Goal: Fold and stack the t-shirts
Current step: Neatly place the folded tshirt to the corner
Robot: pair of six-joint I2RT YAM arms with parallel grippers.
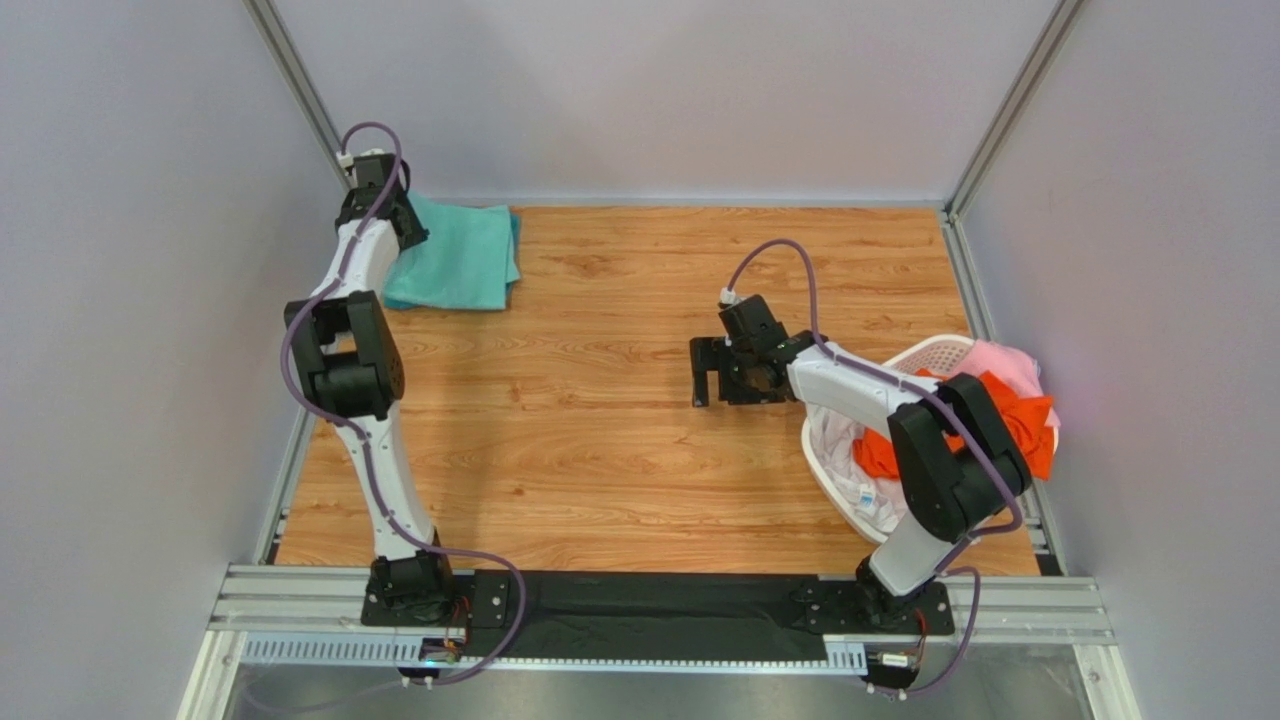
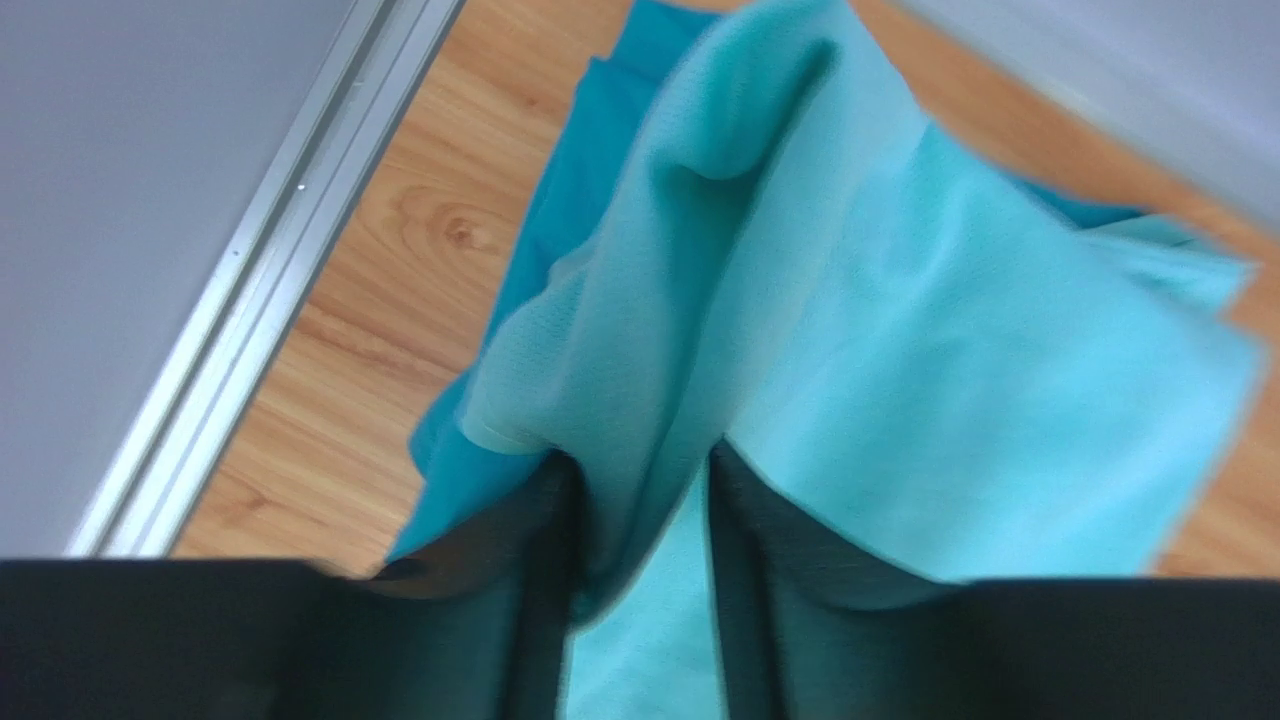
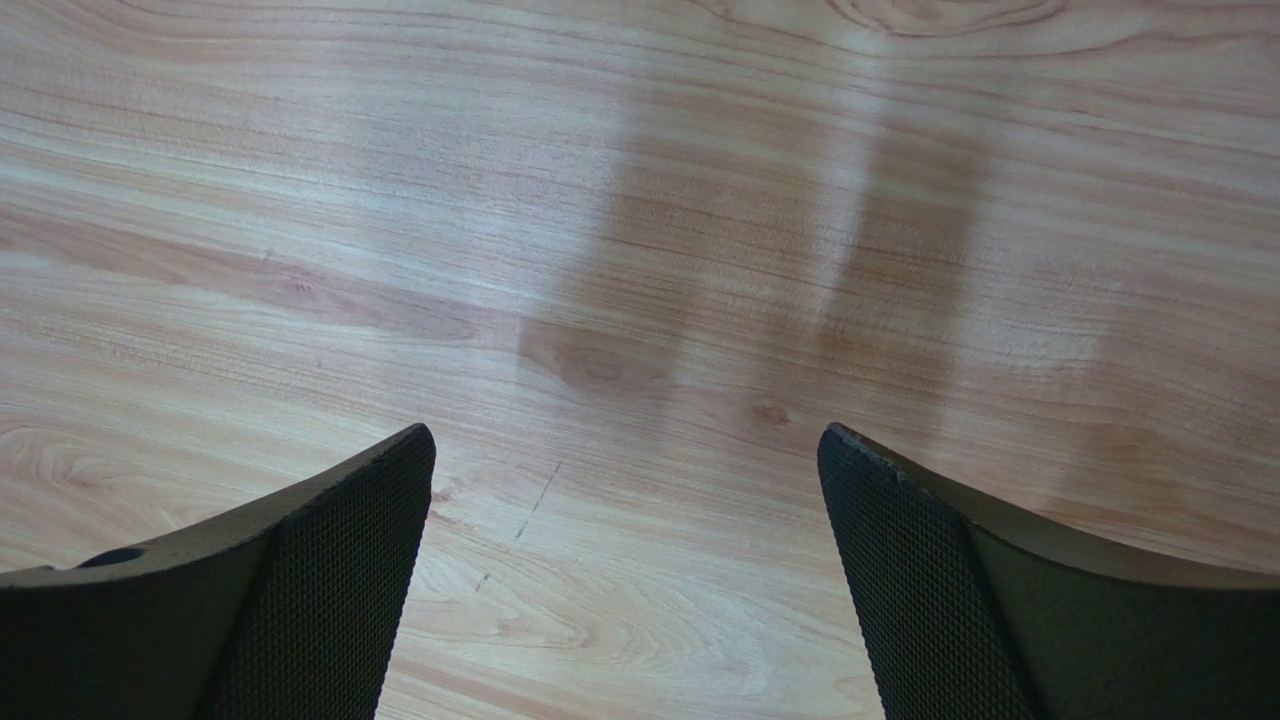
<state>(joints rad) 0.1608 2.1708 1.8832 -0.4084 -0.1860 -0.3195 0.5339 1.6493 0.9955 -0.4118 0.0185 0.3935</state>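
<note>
A folded mint-aqua t-shirt (image 1: 458, 258) lies at the table's far left corner. In the left wrist view the mint-aqua shirt (image 2: 932, 345) lies on top of a darker teal shirt (image 2: 586, 165). My left gripper (image 1: 394, 225) is over the stack's left edge. Its jaws (image 2: 639, 495) stand narrowly apart, opening around a raised fold of the mint cloth. My right gripper (image 1: 706, 372) is wide open and empty over bare wood at mid-table; the right wrist view shows the right gripper (image 3: 624, 465) with only wood beneath it. Orange (image 1: 1022, 428), pink (image 1: 1007, 365) and white (image 1: 879, 503) shirts lie in the basket.
A white plastic laundry basket (image 1: 935, 354) stands at the right edge, partly behind my right arm. Grey walls and metal rails (image 2: 256, 285) close in the table on the left, back and right. The wood table (image 1: 601, 450) stretches between the two arms.
</note>
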